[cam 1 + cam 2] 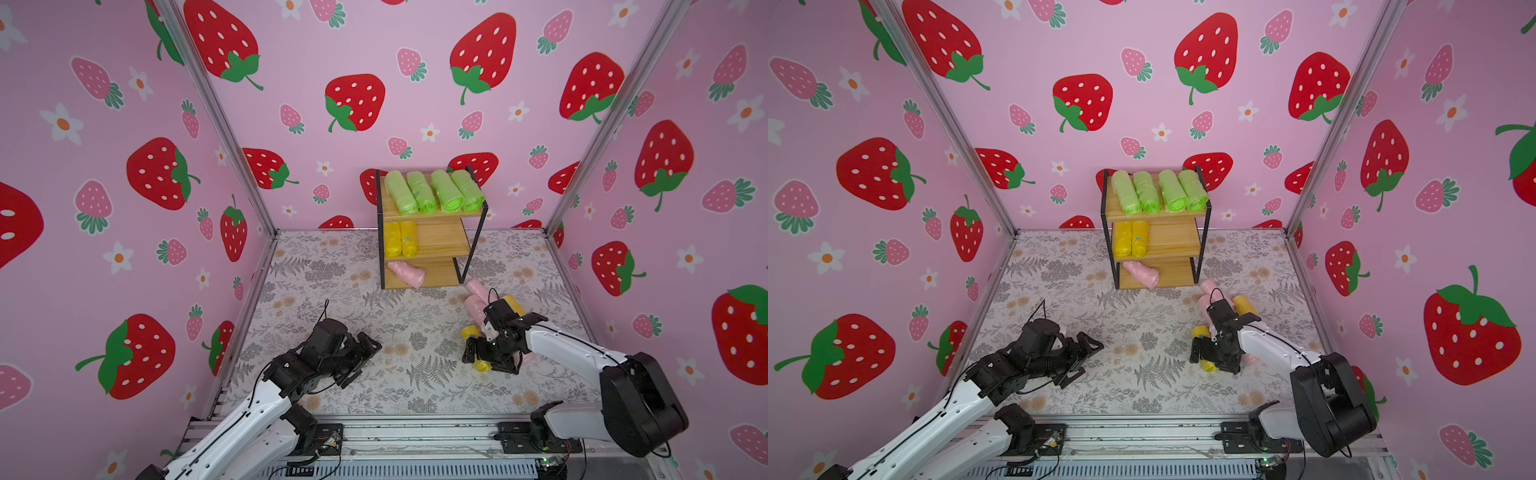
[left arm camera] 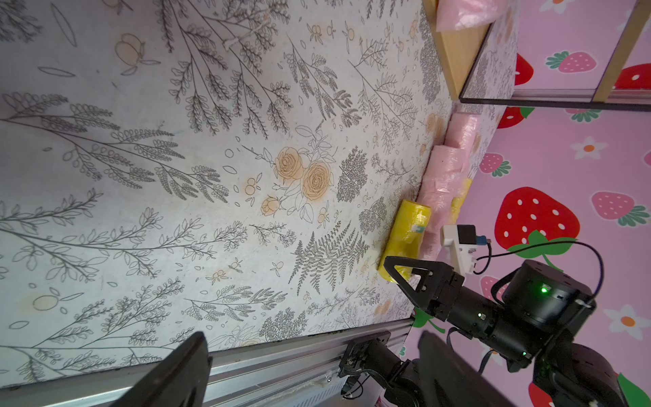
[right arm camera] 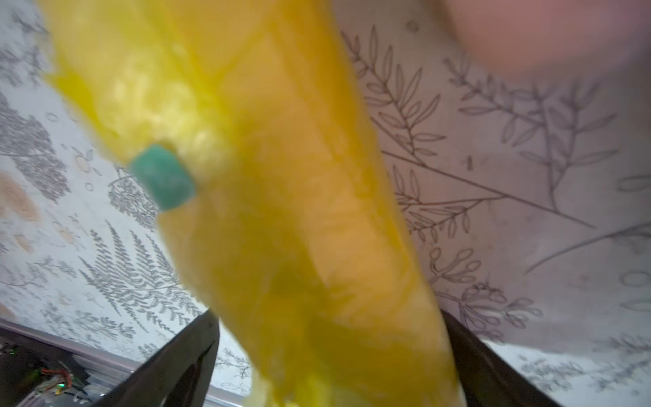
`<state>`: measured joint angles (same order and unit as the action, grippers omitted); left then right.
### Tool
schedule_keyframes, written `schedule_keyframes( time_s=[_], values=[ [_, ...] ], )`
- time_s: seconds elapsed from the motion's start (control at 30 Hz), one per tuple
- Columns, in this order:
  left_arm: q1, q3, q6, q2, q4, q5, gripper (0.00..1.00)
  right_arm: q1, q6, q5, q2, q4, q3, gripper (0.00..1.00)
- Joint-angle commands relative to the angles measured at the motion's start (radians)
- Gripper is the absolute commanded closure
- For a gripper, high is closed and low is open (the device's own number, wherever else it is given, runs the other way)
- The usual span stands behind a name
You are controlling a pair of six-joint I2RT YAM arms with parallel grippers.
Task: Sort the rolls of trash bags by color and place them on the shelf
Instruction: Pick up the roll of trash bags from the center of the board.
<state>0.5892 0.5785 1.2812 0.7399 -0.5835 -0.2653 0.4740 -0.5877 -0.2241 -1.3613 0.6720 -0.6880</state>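
— We see a flowered table [image 1: 374,299] boxed in by strawberry walls, with the shelf [image 1: 444,243] at the back.
— We count four green rolls [image 1: 419,193] on its top board, two yellow rolls [image 1: 400,239] on the middle one and one pink roll [image 1: 406,273] at the bottom.
— Our right hand [image 3: 327,320] is spread wide astride a loose yellow roll [image 2: 405,239] lying on the table, just beside stray pink rolls [image 1: 473,301].
— Our left hand [image 1: 362,360] is released, empty and well apart.

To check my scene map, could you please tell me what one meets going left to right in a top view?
Left gripper → pink roll on the shelf → nearer loose yellow roll → farther loose yellow roll. The loose pink rolls overlap these, so omitted.
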Motion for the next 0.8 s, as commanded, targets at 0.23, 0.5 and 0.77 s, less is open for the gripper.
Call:
schedule_keyframes(
  time_s=[0.23, 0.5, 0.77],
  values=[
    [0.002, 0.034, -0.008, 0.022, -0.002, -0.008, 0.04, 0.057, 0.010, 0.150, -0.065, 0.068, -0.065, 0.06],
    [0.003, 0.031, -0.018, 0.031, 0.014, -0.008, 0.04, 0.058, 0.035, 0.247, -0.076, 0.130, -0.115, 0.05],
    [0.003, 0.010, -0.018, -0.006, 0.040, 0.012, 0.04, 0.063, 0.063, 0.264, -0.120, 0.130, -0.145, 0.04]
  ],
)
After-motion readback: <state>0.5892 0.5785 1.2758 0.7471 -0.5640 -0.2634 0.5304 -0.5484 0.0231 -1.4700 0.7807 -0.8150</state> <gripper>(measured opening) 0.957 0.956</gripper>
